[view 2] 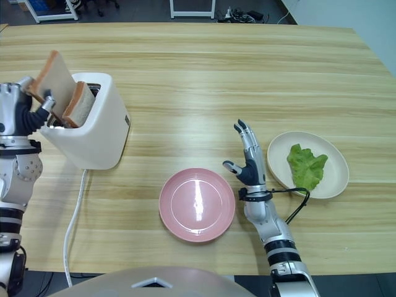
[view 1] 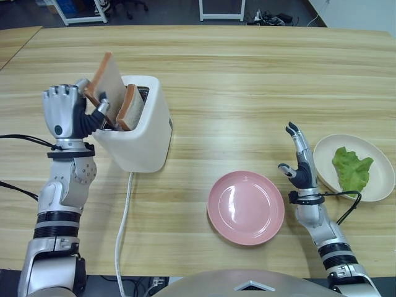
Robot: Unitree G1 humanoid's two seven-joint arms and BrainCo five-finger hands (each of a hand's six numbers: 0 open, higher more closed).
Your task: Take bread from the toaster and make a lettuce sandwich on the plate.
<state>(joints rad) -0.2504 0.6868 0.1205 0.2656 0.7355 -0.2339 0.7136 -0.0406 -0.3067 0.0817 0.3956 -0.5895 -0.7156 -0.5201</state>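
Note:
A white toaster point(view 1: 141, 130) stands at the left of the wooden table. One bread slice point(view 1: 106, 81) is lifted partly out of it, tilted left, with my left hand point(view 1: 67, 111) shut on the slice. A second bread slice point(view 1: 130, 105) still sits in the slot beside it. The empty pink plate point(view 1: 245, 207) lies near the front middle. My right hand point(view 1: 299, 162) is held upright and open between the pink plate and a cream plate point(view 1: 383, 179) that carries a green lettuce leaf point(view 1: 351, 167).
The toaster's white cord point(view 1: 124, 223) runs from its base down to the table's front edge. Black cables trail beside each arm. The far end of the table is bare wood.

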